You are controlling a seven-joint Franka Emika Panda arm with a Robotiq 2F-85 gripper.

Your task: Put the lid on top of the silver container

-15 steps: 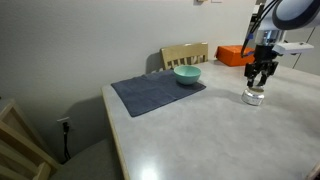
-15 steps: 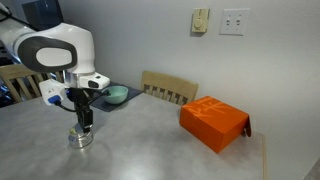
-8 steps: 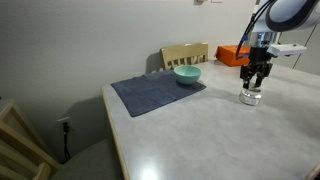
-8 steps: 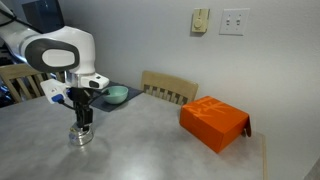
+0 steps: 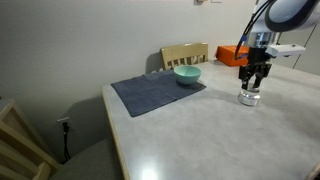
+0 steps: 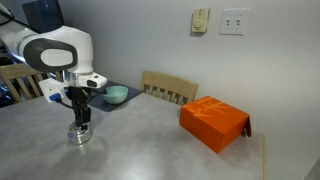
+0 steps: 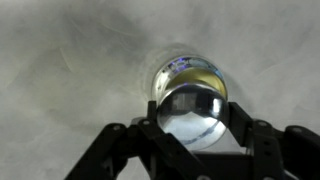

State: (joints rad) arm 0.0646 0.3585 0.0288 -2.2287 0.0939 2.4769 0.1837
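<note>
Over the grey desk (image 5: 190, 130) the arm (image 6: 55, 50) reached straight down, wrist vertical, hand (image 5: 252, 82) pinched tight on the lid (image 7: 192, 112). The lid hung off-centre over the silver container (image 5: 249, 98), which stood on the desk.

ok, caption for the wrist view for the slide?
Wrist view: jaws shut on the lid, held over the silver container on the grey table.
</note>
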